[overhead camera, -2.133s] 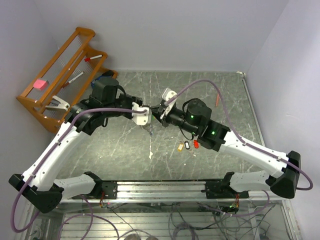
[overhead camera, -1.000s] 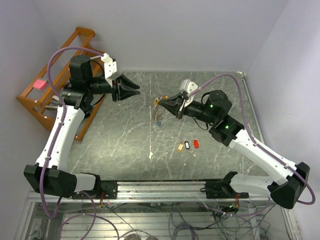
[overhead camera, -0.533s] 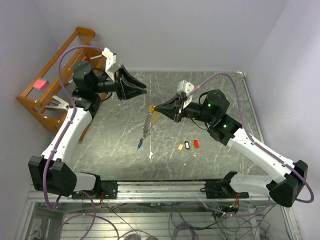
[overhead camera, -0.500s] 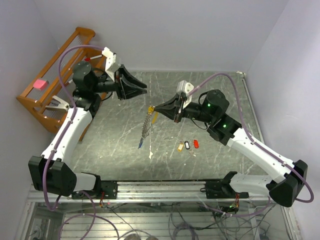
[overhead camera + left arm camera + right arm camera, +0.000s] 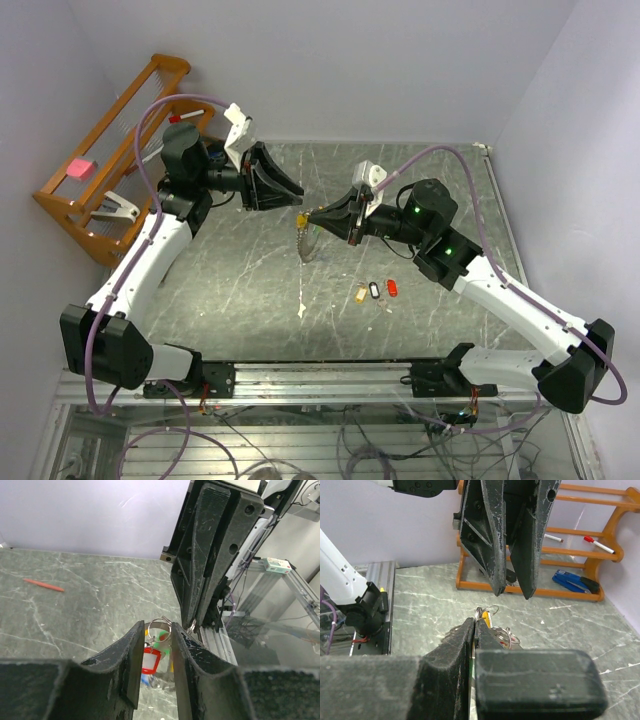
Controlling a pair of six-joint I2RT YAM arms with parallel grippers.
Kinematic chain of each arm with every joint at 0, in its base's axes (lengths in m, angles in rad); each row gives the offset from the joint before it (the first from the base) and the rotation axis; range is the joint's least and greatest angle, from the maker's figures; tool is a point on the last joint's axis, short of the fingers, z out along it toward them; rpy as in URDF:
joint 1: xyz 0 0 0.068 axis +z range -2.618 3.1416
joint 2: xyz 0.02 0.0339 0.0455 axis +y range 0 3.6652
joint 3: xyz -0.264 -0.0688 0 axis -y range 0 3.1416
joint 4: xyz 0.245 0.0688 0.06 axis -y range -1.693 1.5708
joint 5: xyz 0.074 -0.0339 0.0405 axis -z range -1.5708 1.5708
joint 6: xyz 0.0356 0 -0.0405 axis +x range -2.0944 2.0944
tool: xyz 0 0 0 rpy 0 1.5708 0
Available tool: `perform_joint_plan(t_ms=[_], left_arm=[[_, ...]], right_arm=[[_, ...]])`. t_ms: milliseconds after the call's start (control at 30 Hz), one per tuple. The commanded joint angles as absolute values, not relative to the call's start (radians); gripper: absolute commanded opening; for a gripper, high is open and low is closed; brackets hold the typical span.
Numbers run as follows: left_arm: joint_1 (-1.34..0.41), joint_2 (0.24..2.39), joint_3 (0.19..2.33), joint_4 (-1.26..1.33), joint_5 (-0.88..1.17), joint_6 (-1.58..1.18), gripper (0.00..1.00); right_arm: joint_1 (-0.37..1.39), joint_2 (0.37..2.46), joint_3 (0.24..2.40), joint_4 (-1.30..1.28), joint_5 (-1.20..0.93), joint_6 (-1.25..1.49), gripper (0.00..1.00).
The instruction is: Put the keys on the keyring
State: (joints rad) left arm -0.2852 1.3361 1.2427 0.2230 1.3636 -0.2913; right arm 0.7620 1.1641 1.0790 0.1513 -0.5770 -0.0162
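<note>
Three loose keys lie low of centre on the table, well apart from both grippers. Above them my right gripper is pinched shut on the keyring, its tagged bunch hanging down-frame. My left gripper (jaws partly open, holding nothing) points at the ring from upper left. It is nearer than half a second ago, and the bunch has swung in.

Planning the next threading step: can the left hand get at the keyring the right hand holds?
Probably yes: the left hand faces the keyring, jaws apart, nothing between them; the shut right hand holds it clear of the table.
</note>
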Motion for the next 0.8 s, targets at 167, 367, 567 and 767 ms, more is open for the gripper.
perform_joint_plan(t_ms=[167,367,567,767], left_arm=[[-0.288,1.336,1.232,0.229,1.433,-0.286,0.37],[-0.308,1.333,1.22,0.193,1.432,-0.263,0.34],[-0.316,1.328,1.207,0.235,1.431,-0.291,0.2],[-0.316,1.328,1.218,0.208,1.428,-0.279,0.07]], right_arm=[[0.761,1.17,1.124,0.183,-0.588,-0.014,0.0],[0.761,1.171,1.12,0.207,-0.585,-0.005,0.0],[0.761,1.176,1.121,0.216,-0.582,-0.004,0.0],[0.761,1.151,1.095,0.26,-0.539,-0.005,0.0]])
